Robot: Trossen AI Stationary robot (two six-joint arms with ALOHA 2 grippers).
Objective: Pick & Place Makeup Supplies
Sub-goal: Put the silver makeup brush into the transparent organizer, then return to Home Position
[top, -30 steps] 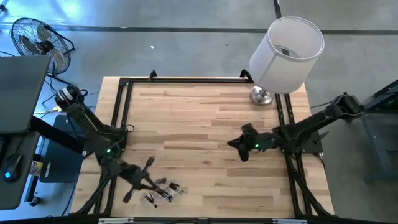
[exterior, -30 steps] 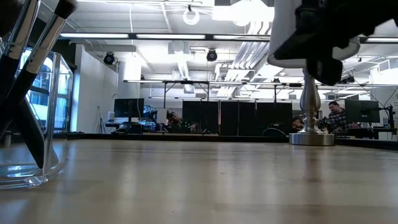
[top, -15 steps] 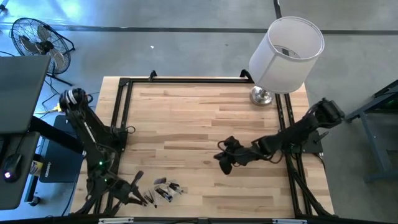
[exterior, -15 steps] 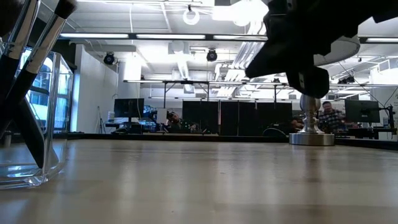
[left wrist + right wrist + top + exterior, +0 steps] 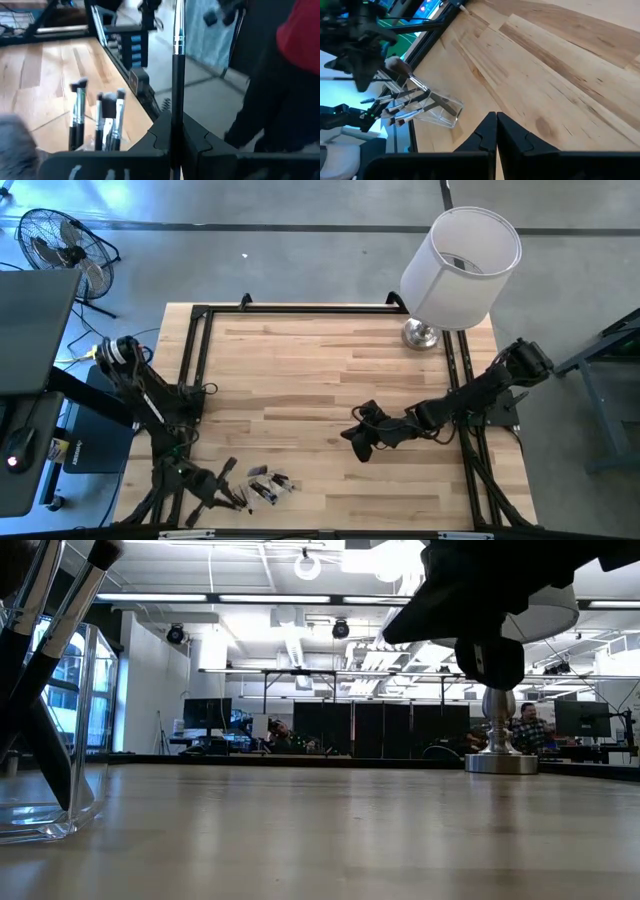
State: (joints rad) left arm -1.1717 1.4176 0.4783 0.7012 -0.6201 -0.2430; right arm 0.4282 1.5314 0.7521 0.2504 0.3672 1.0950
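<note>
I am seeing left gripper [image 5: 225, 476] hanging over front-left corner of light wooden table [image 5: 330, 370], clenching slim dark-handled makeup brush with silver ferrule [image 5: 177, 75]. Remaining dark-handled makeup brushes [image 5: 262, 486] are standing in clear plastic holder [image 5: 437, 111] just beside it, near front edge. I am reading right gripper [image 5: 357, 442] as clenched on nothing, hovering over table's centre-right. White-shaded lamp with chrome base [image 5: 455, 265] is standing at far-right corner.
</note>
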